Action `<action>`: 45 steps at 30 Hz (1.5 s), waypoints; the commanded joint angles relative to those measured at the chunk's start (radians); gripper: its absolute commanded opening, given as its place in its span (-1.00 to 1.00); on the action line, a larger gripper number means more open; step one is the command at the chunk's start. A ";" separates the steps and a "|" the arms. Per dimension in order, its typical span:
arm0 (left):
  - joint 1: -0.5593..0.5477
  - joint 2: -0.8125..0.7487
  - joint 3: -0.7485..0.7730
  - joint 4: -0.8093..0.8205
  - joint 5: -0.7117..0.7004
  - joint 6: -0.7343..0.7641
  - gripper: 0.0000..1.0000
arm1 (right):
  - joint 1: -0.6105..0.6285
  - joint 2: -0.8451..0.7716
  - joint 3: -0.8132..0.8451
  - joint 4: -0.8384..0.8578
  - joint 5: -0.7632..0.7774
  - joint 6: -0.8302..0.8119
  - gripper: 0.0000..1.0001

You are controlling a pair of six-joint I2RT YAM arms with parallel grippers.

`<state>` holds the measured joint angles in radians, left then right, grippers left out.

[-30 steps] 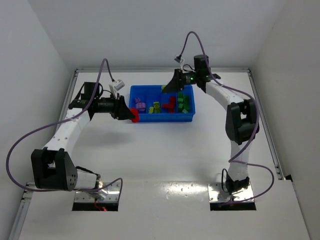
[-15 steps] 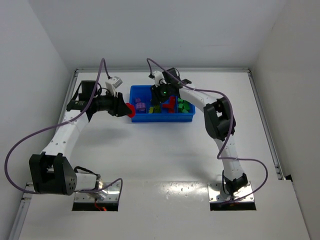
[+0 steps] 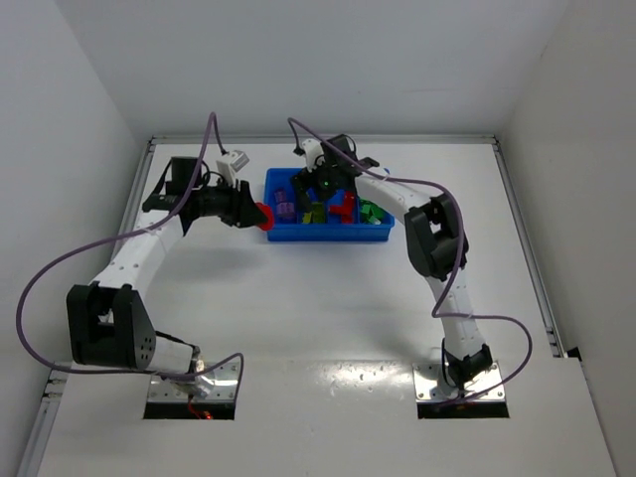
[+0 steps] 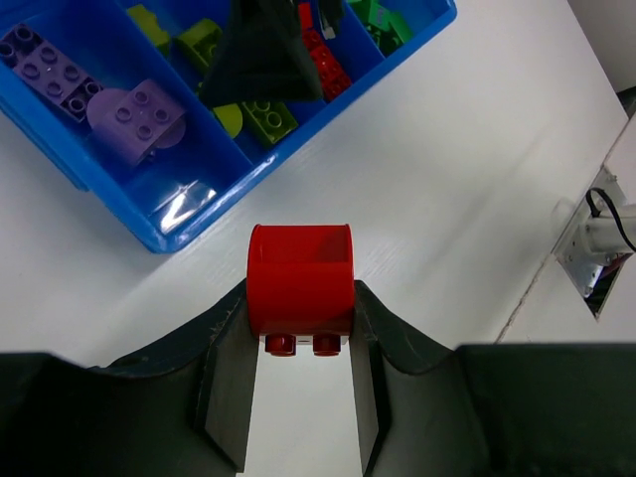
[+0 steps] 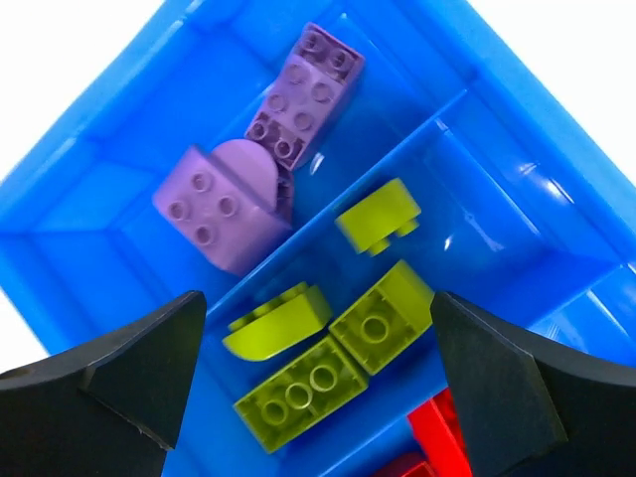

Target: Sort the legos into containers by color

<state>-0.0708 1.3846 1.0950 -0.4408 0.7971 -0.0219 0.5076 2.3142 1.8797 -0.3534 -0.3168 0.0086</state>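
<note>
My left gripper (image 3: 260,216) (image 4: 300,310) is shut on a red lego (image 4: 300,286), held just off the left front corner of the blue tray (image 3: 328,235) (image 4: 194,217). My right gripper (image 3: 316,193) (image 5: 316,303) hangs open over the tray's second compartment, nothing between its fingers. Below it lie several yellow-green legos (image 5: 303,393) (image 3: 313,212). Two purple legos (image 5: 219,204) (image 4: 137,114) lie in the left compartment. Red legos (image 3: 343,206) (image 5: 437,432) and green legos (image 3: 373,212) fill the compartments to the right.
The tray sits at the back middle of the white table (image 3: 328,308), with walls close on three sides. The right arm (image 3: 437,238) arches over the tray's right end. A purple cable (image 3: 60,268) loops off the left arm.
My right gripper came down from high over the tray's middle to above the yellow-green compartment and opened. The left gripper kept its hold on the red lego and barely shifted.
</note>
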 commanded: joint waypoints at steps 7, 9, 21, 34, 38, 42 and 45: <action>-0.161 0.135 0.120 0.250 -0.093 -0.108 -0.93 | -0.111 -0.399 -0.144 0.064 0.145 0.079 0.91; -0.216 0.194 0.193 0.260 -0.159 -0.108 -0.93 | -0.159 -0.513 -0.224 0.064 0.185 0.058 0.91; -0.380 0.735 0.733 0.246 -0.311 -0.174 -0.77 | -0.529 -0.983 -0.685 -0.036 0.124 0.042 0.91; -0.408 0.984 0.954 0.226 -0.467 -0.162 0.40 | -0.672 -1.081 -0.789 -0.110 0.025 0.051 0.91; -0.408 0.967 0.976 0.217 -0.467 -0.153 0.89 | -0.672 -1.072 -0.798 -0.099 0.004 0.051 0.94; -0.408 0.817 0.976 0.163 -0.427 -0.153 1.00 | -0.672 -1.044 -0.778 -0.090 -0.005 0.051 0.94; -0.396 0.691 0.938 0.087 -0.415 -0.122 1.00 | -0.672 -1.023 -0.778 -0.078 -0.030 0.030 0.94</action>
<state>-0.4763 2.3131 2.0232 -0.3206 0.3565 -0.1730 -0.1612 1.2671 1.0878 -0.4644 -0.3065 0.0502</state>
